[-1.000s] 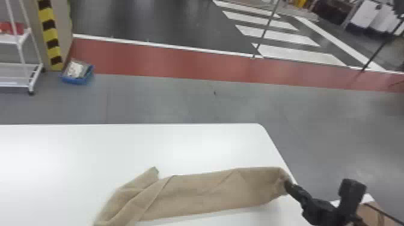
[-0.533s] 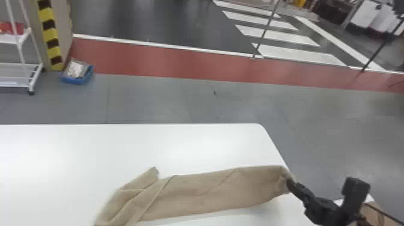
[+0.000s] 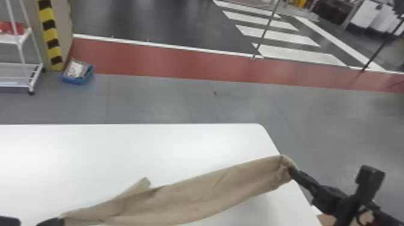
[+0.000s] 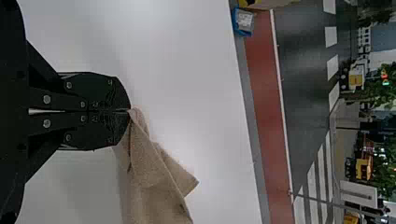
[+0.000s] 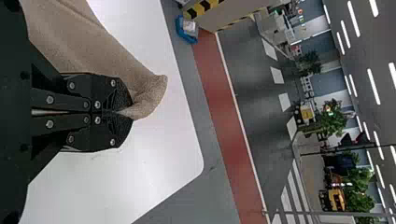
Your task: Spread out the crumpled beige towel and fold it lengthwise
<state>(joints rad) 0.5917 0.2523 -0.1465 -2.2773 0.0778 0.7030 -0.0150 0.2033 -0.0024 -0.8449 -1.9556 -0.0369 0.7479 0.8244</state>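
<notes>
In the head view my right gripper (image 3: 293, 172) is at the table's right edge, shut on the beige towel's (image 3: 192, 198) right end. The towel runs as a long band down to the lower left, where the dark tip of my left gripper (image 3: 61, 221) meets its other end. A small flap sticks up near that left part. In the left wrist view my left gripper (image 4: 129, 111) is shut on a corner of the towel (image 4: 149, 172), which hangs in folds. The right wrist view has my right gripper (image 5: 130, 113) closed on the towel's (image 5: 88, 42) bunched end.
The white table (image 3: 120, 150) has a rounded far right corner. Beyond it, on the grey floor, are a blue bin (image 3: 77, 73) and a white wheeled rack (image 3: 21, 42). A brown item (image 3: 327, 221) lies at the lower right, under the right arm.
The left gripper has come into the head view at the lower left. The towel is drawn tauter, its right end appears raised, and its left part has become narrower.
</notes>
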